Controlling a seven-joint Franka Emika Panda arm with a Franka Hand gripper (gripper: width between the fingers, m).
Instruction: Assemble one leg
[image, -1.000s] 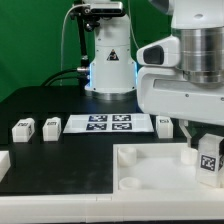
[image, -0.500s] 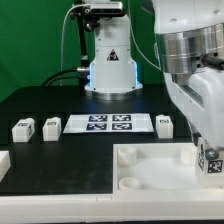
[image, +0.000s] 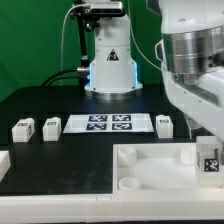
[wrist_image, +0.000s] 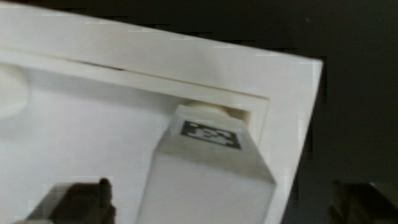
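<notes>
A leg (image: 209, 157) stands at the white tray's (image: 150, 165) right corner.

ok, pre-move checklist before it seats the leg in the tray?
1. Leg in the gripper: no, the wrist view shows it between the open fingers at the tray's right corner.
2. Leg over the corner socket: cannot tell, socket hidden.
3. Leg upright: ok in the exterior view, tag facing the camera.
4. Fingers closed on the leg: no, gaps on either side.
5. Spare legs out of the way: ok, beside the marker board.
</notes>
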